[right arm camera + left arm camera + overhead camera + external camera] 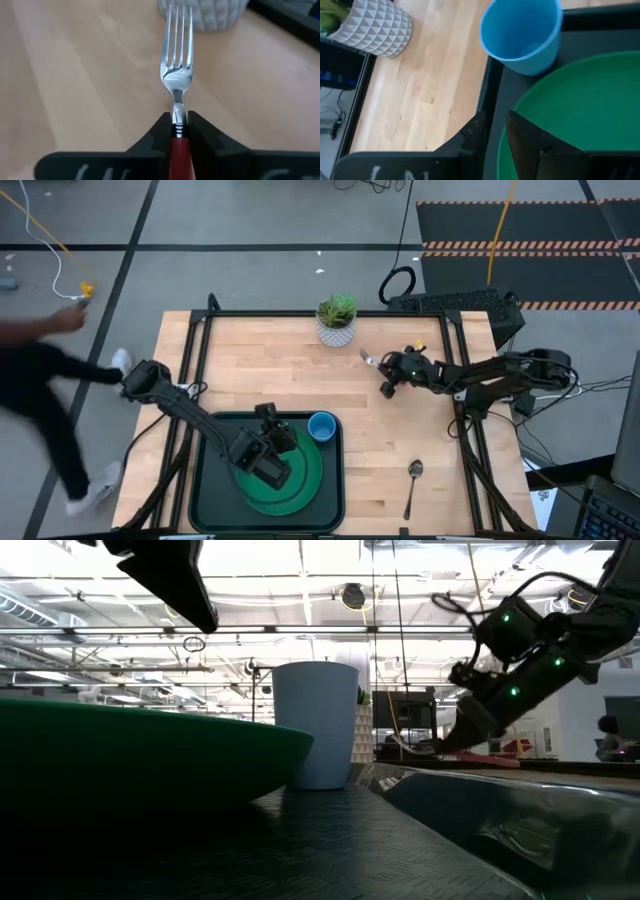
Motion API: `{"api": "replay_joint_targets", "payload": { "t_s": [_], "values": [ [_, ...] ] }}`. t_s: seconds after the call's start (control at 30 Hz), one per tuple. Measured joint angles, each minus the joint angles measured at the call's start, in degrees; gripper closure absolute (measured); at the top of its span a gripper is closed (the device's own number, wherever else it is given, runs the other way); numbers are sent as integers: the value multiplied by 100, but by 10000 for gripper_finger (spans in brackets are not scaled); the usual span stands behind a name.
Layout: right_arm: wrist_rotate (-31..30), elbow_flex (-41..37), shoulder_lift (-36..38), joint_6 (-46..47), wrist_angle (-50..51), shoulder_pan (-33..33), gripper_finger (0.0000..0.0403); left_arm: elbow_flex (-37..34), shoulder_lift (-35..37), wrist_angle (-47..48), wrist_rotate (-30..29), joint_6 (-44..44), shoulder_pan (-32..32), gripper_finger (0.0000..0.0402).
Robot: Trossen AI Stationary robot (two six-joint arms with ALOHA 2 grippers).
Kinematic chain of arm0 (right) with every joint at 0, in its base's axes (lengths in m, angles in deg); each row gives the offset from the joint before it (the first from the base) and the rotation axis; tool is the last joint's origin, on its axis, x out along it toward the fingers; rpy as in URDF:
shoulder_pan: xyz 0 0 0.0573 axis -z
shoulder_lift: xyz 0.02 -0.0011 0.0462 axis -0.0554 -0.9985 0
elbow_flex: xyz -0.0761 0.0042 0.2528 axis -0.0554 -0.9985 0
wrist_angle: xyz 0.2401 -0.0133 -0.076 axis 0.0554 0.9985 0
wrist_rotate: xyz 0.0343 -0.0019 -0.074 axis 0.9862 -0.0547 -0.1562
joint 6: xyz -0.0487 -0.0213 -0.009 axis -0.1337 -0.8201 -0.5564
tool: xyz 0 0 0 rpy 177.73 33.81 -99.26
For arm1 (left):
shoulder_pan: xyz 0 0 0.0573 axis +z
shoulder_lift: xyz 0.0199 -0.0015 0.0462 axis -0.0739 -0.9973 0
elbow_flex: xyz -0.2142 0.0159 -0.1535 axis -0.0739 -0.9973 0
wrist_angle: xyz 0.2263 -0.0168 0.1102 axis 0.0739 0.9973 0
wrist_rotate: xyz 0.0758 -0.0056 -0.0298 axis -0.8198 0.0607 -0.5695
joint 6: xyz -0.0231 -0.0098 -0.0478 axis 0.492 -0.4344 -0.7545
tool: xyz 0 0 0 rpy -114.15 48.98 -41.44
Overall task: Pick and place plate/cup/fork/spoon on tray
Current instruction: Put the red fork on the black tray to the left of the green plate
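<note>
The dark tray (210,480) lies at the table's near edge, left of the middle. The green plate (305,480) lies in it, and the light-blue cup (322,426) stands upright in its far right corner. My left gripper (270,465) hangs above the plate, open by a narrow gap and empty; in the left wrist view (496,130) the plate's rim (530,100) shows below its fingers. My right gripper (388,377) is shut on the red-handled fork (370,360) over the bare table, right of the plant pot. The silver spoon (414,485) lies flat on the table, right of the tray. My right gripper pinches the fork between its two fingers where the red handle meets the metal neck (179,131). The fork runs along the fingers, and its tines (179,30) point away toward the plant pot. Whether the fork is clear of the table I cannot tell.
A white patterned plant pot (337,328) stands at the table's far edge, near the middle. A person (40,390) moves on the floor left of the table. Bare wood lies between the tray and the pot.
</note>
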Motion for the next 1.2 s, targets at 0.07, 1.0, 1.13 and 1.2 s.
{"api": "replay_joint_targets", "payload": {
  "t_s": [0.07,1.0,1.13,1.2],
  "values": [
    [1,2,208,108,-86,-54,379,0,0,0,-63,-93,55,323],
    [7,11,1240,524,-3998,-1757,374,2,-12,-2536,-1744,580,304,136],
    [-1,13,1240,518,-4570,-2025,374,2,-43,-3244,-1741,1267,252,133],
    [-2,19,1240,495,-4829,-2157,374,2,-42,-3606,-1742,1512,243,133]
  ]
}}
